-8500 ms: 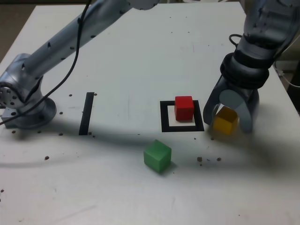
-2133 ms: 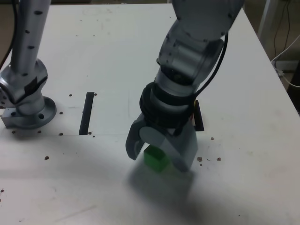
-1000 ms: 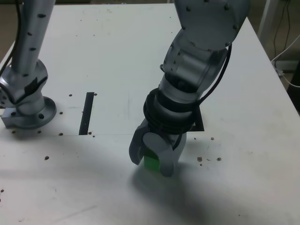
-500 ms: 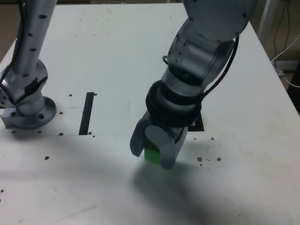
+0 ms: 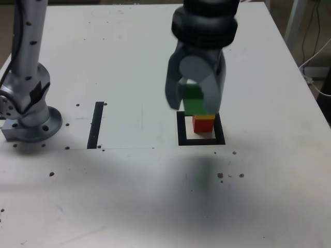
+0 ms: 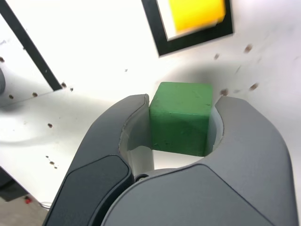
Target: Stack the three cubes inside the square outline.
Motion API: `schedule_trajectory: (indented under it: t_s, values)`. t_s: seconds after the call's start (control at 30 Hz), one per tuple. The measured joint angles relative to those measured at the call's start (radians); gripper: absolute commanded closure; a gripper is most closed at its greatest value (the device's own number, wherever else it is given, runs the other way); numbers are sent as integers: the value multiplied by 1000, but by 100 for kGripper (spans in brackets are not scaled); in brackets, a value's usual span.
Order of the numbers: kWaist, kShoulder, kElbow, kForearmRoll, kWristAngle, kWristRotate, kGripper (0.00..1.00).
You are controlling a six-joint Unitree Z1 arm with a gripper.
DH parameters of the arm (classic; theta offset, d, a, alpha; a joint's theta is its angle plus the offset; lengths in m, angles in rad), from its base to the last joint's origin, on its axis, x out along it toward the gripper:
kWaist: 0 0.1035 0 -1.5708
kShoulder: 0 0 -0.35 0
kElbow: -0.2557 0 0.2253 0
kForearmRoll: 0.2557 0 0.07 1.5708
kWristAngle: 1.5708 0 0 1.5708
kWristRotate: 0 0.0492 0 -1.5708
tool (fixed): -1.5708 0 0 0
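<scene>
The green cube [image 5: 194, 99] is held up off the bench [image 5: 124, 206], gripped between the two fingers of the robot's hand [image 5: 192, 106]. The step in hand looks to be carrying this last cube over to the stack. The red cube [image 5: 203, 125] sits inside the square outline [image 5: 182, 138], a black frame with a white centre, and the yellow cube [image 6: 196, 12] appears to rest on top of it. In the exterior view the green cube overlaps the yellow one's upper left; the wrist view shows the two apart. The next move calls for bringing the green cube squarely above the yellow, lowering it gently, then letting go; coming in low or off-centre could knock the pair.

The bench top is white and glossy, scattered with small brown spots, with a soft shadow below the hand. A straight black strip [image 5: 95, 125] lies to the exterior view's left of the outline, and beyond it stands the arm's round metal base [image 5: 34, 126]. Past the bench's edge, on the exterior view's right, pale cable [image 5: 316, 89] hangs in a dim room.
</scene>
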Motion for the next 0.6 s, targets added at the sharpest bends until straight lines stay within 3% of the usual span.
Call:
schedule_trajectory:
  t_s: [0.37,0.6]
  values:
    - [169,26,-50,4,-19,58,74]
    - [178,59,-51,4,-26,63,74]
